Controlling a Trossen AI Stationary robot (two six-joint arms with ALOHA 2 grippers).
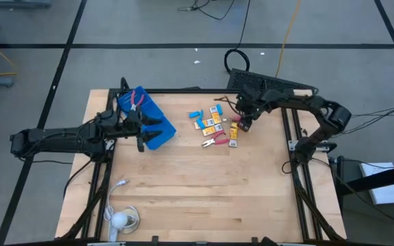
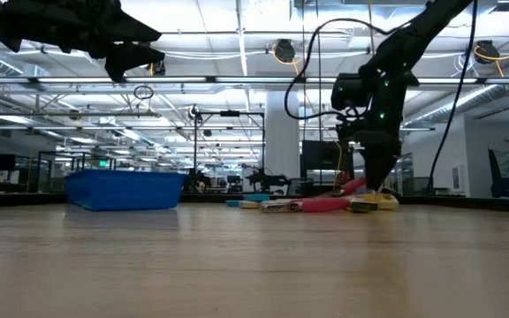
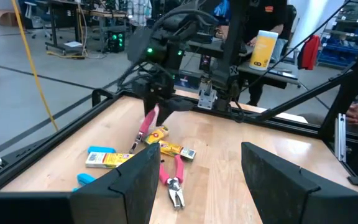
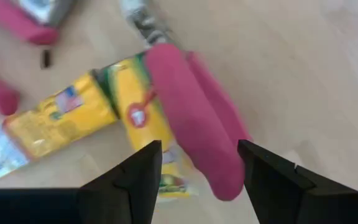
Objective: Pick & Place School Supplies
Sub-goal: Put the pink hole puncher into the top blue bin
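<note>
The school supplies lie in a pile mid-table: yellow-orange boxes (image 1: pixel 211 126), light-blue pieces (image 1: pixel 195 114) and a pink-handled tool (image 1: pixel 215 141), which also shows in the left wrist view (image 3: pixel 174 177). My right gripper (image 1: pixel 243 125) is open and low over the pile's right end. Its fingers stand on either side of a second tool's pink handles (image 4: pixel 197 124), which lie across a yellow box (image 4: pixel 61 118). My left gripper (image 1: pixel 142 130) is open and empty, raised above the blue tray (image 1: pixel 163 133). Another pink-handled tool (image 1: pixel 137 101) lies in the tray. My right gripper comes from above, pointing down, with its open fingers astride the free ends of the pink handles (image 4: pixel 219 174). One finger (image 4: pixel 272 180) stands close beside a handle. I cannot tell whether it touches it.
A white cable with a round white object (image 1: pixel 120 219) lies at the table's near left corner. Black frame rails (image 1: pixel 289 137) run along the table's sides. People (image 3: pixel 241 25) stand beyond the table's edge. Bare wood (image 1: pixel 204 191) spreads across the near half.
</note>
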